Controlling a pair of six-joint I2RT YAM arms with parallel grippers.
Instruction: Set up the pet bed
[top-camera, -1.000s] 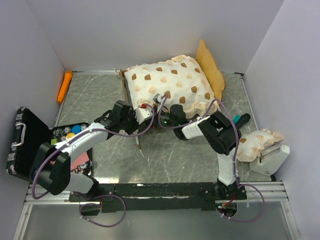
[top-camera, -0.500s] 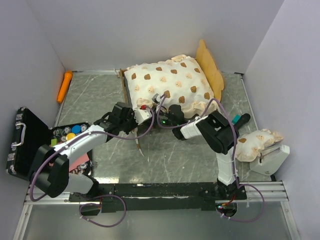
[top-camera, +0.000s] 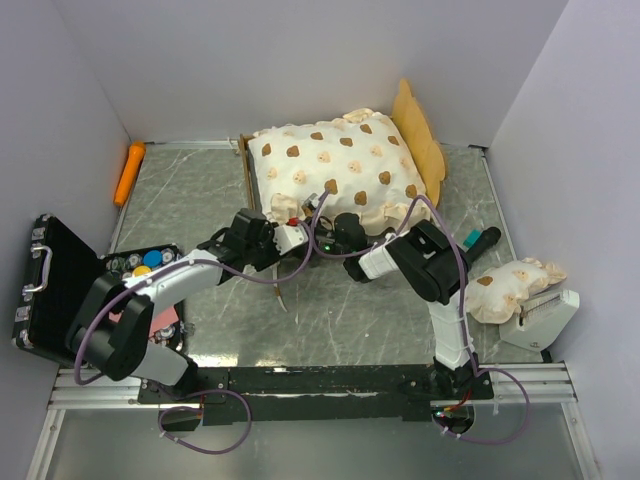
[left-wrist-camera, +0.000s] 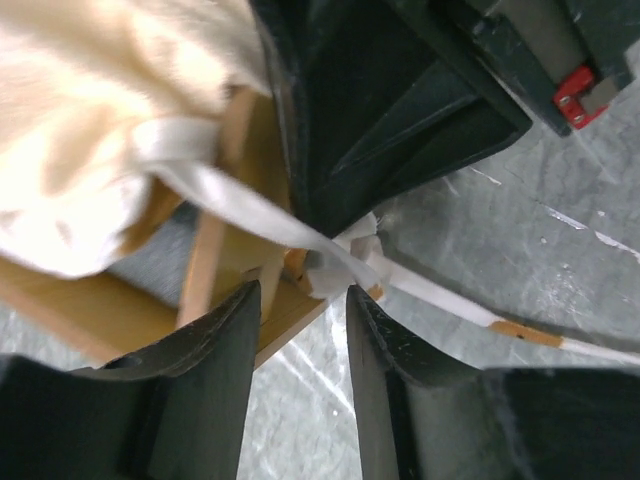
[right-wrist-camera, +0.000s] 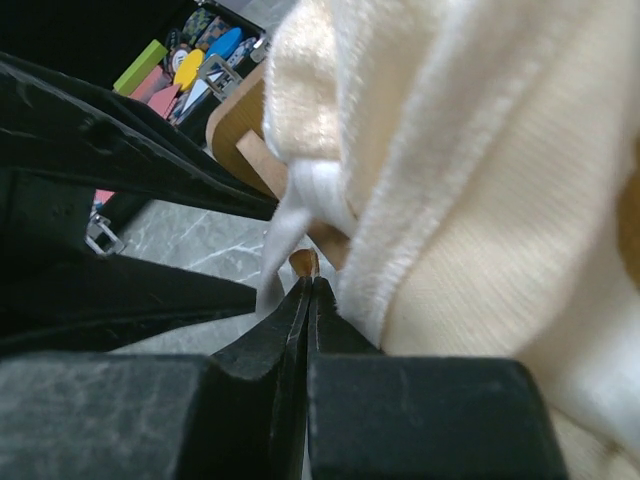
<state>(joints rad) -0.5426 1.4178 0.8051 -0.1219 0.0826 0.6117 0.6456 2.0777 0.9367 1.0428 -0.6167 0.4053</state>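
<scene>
The pet bed (top-camera: 420, 130) stands at the back, its light-wood frame (left-wrist-camera: 212, 262) under a cream bear-print mattress (top-camera: 335, 170). The matching pillow (top-camera: 510, 285) lies apart at the right. Both grippers meet at the bed's near left corner. My left gripper (left-wrist-camera: 303, 300) is open, its fingers straddling the corner just below a white tie ribbon (left-wrist-camera: 230, 195); the frame's wooden corner and floor show between them. My right gripper (right-wrist-camera: 308, 285) is shut, and the ribbon (right-wrist-camera: 300, 200) with its tan end comes out of its tips beside the mattress edge (right-wrist-camera: 480, 200). In the top view they are the left gripper (top-camera: 298, 228) and right gripper (top-camera: 325, 232).
A black hard case (top-camera: 55, 285) lies open at the left beside a tray of small coloured items (top-camera: 145, 262). An orange object (top-camera: 130, 172) lies at the back left. A white holder (top-camera: 540, 315) and a teal-tipped tool (top-camera: 478, 240) sit right. Another white strap (top-camera: 281, 290) lies on the floor.
The left arm has shifted a little, its wrist now closer to the bed's near corner. The right arm and the mattress have hardly moved.
</scene>
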